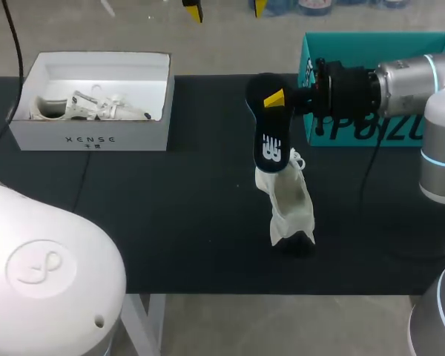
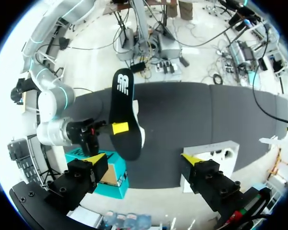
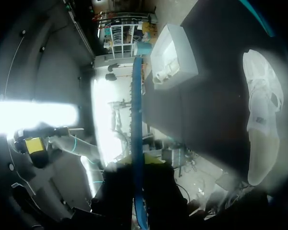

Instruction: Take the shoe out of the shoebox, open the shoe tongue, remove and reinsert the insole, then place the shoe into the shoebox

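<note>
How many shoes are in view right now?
2. One white shoe on the table near the middle; a second shoe inside the white box. The teal box may hide more.

Head view: even, moderate light. Left wrist view: bright throughout. Right wrist view: dim, white glare patch, shoe [image 3: 261, 110] possibly overexposed.

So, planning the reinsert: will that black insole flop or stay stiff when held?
Probably fairly stiff: the insole looks straight in the right claw, no droop. Likely light: edge-on it looks thin. It might bend against the shoe.
</note>
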Action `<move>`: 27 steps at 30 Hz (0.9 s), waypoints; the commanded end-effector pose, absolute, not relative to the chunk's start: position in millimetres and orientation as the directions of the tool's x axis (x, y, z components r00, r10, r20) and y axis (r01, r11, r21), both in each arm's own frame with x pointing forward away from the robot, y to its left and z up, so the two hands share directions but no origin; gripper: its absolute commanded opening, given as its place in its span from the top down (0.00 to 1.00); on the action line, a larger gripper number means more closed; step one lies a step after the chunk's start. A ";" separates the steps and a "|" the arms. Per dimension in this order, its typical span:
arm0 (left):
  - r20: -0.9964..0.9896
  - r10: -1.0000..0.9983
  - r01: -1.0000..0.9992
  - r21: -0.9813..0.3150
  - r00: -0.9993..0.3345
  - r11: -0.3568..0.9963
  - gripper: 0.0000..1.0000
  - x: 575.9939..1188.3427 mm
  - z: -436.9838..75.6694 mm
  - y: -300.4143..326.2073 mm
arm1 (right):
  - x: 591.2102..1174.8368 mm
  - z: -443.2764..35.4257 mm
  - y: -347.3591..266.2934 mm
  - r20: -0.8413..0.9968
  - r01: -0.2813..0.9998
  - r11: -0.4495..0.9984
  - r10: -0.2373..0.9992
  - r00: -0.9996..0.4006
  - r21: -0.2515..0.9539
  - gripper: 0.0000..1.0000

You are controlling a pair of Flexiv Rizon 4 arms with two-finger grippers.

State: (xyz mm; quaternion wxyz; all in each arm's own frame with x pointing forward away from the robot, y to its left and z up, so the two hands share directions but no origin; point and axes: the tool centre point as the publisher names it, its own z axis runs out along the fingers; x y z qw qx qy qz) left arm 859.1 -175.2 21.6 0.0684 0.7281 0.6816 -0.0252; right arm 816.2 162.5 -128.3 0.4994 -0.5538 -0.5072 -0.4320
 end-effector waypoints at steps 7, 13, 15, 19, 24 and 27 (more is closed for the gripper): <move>-0.142 0.987 0.993 0.098 0.073 -0.060 0.00 846.3 13.5 -179.7 | 816.9 -128.7 163.2 0.985 0.993 0.014 0.131 0.113 -0.116 1.00; -0.142 0.987 0.993 0.098 0.073 -0.060 0.00 846.3 13.5 -179.7 | 816.9 -128.7 163.2 0.985 0.993 0.014 0.131 0.113 -0.116 1.00; -0.142 0.987 0.993 0.098 0.073 -0.060 0.00 846.3 13.5 -179.7 | 816.9 -128.7 163.2 0.985 0.993 0.014 0.131 0.113 -0.116 1.00; -0.142 0.987 0.993 0.098 0.073 -0.060 0.00 846.3 13.5 -179.7 | 816.9 -128.7 163.2 0.985 0.993 0.014 0.131 0.113 -0.116 1.00; -0.142 0.987 0.993 0.098 0.073 -0.060 0.00 846.3 13.5 -179.7 | 816.9 -128.7 163.2 0.985 0.993 0.014 0.131 0.113 -0.116 1.00; -0.142 0.987 0.993 0.098 0.073 -0.060 0.00 846.3 13.5 -179.7 | 816.9 -128.7 163.2 0.985 0.993 0.014 0.131 0.113 -0.116 1.00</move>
